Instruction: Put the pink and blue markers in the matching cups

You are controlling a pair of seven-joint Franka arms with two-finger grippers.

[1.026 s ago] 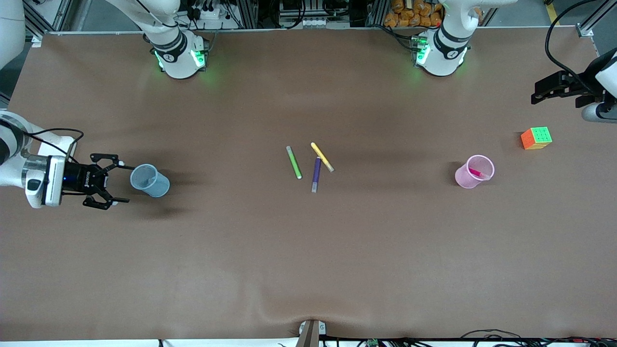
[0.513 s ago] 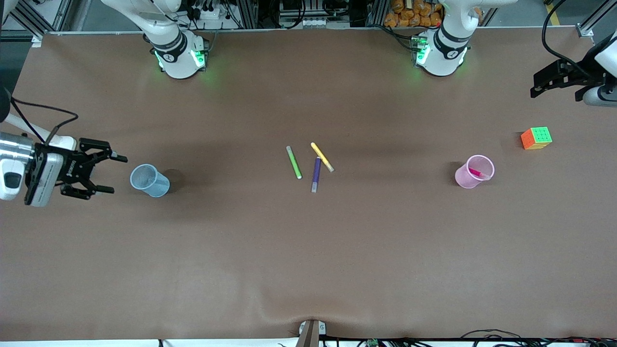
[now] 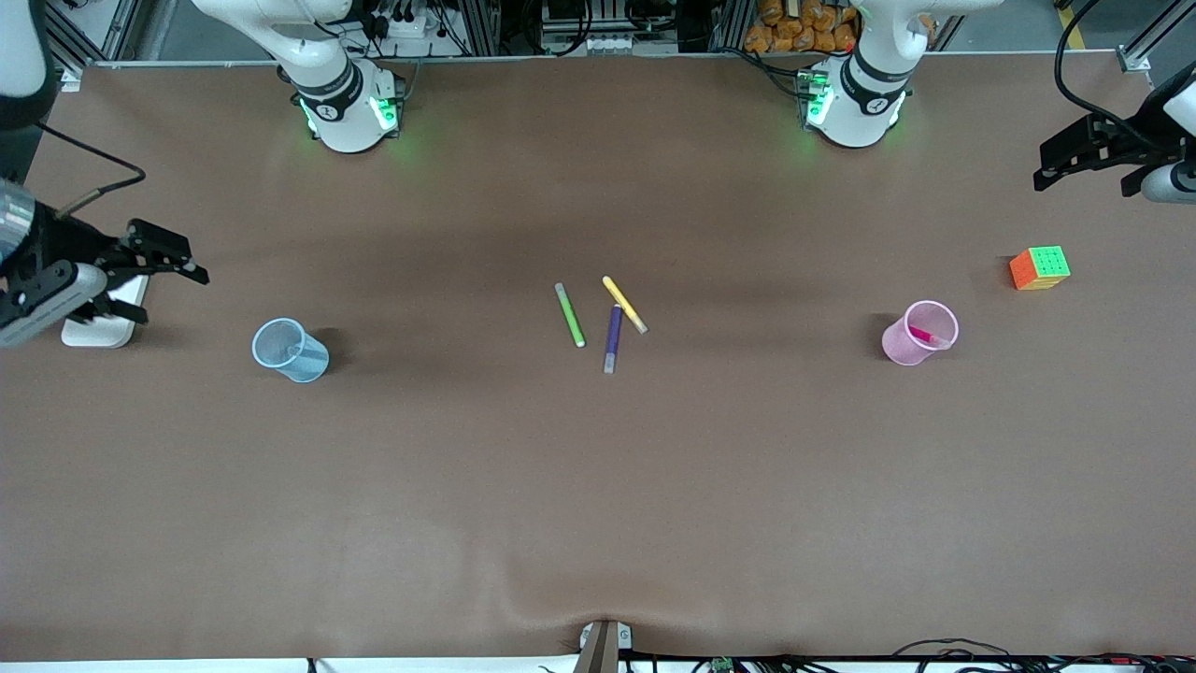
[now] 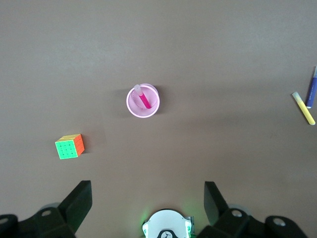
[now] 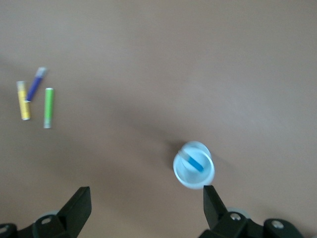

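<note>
The pink marker (image 3: 926, 335) sits in the pink cup (image 3: 906, 348) near the left arm's end. The right gripper (image 3: 154, 271), spread and empty, has drawn farther from the blue cup (image 3: 304, 360) than before; the left gripper (image 3: 1084, 159) waits. Green marker (image 3: 570, 316), yellow marker (image 3: 624, 305), purple marker (image 3: 613, 338) and cube (image 3: 1039, 267) lie untouched.

Left wrist view: pink marker (image 4: 144, 99) in pink cup (image 4: 131, 106), fingers (image 4: 79, 203) parted.

Right wrist view: blue marker (image 5: 194, 161) inside blue cup (image 5: 190, 181), fingers (image 5: 79, 203) parted.

I see the brown table (image 3: 598, 486) carrying a blue cup (image 3: 290, 350), pink cup (image 3: 919, 333), colour cube (image 3: 1039, 267), and green (image 3: 569, 315), yellow (image 3: 624, 304) and seemingly purple (image 3: 613, 338) markers mid-table.
</note>
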